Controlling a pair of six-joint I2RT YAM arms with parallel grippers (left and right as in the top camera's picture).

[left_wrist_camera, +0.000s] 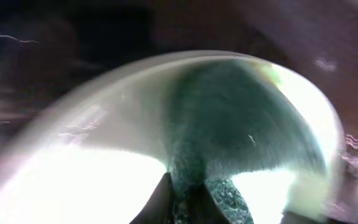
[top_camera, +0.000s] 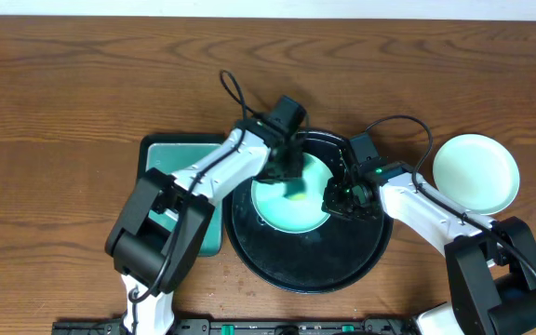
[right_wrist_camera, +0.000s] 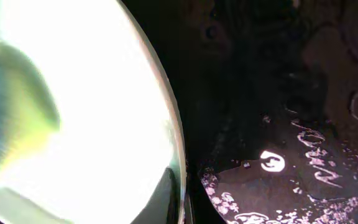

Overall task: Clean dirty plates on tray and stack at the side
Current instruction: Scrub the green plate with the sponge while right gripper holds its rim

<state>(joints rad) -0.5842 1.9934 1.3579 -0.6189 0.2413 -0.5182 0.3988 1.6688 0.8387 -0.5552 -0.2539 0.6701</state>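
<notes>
A pale mint plate (top_camera: 291, 209) lies in the round black tray (top_camera: 305, 267). My left gripper (top_camera: 287, 166) is shut on a teal sponge (left_wrist_camera: 229, 124) and presses it onto the plate's far part (left_wrist_camera: 92, 180); a yellowish smear (top_camera: 298, 194) shows beside it. My right gripper (top_camera: 338, 197) is shut on the plate's right rim (right_wrist_camera: 176, 143), with one finger inside and one outside it (right_wrist_camera: 180, 196). The sponge appears blurred at the left of the right wrist view (right_wrist_camera: 5, 106). Another plate (top_camera: 475, 172) lies on the bare wood at the right. I see no third plate.
A rectangular black-rimmed tray with a teal pad (top_camera: 180, 154) sits left of the round tray, partly under my left arm. The round tray's wet black floor (right_wrist_camera: 278, 124) shows droplets. Bare wood tabletop (top_camera: 63, 93) lies at the back and far left.
</notes>
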